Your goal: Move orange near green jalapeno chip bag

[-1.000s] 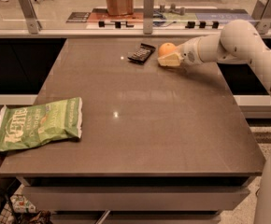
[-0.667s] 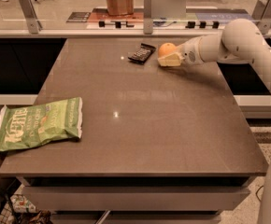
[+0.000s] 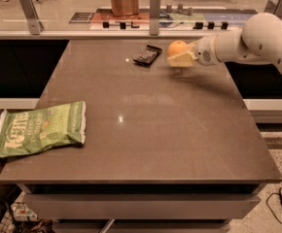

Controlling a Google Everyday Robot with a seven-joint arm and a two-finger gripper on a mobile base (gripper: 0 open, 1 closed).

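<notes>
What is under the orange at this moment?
A pale finger of the claw, which grips the orange over the far side of the table. Below that is bare tabletop. The finger covers the fruit's underside.

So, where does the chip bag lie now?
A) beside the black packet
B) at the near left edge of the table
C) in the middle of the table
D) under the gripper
B: the chip bag lies at the near left edge of the table, far from the gripper, which holds the orange at the far right, next to the black packet.
</notes>
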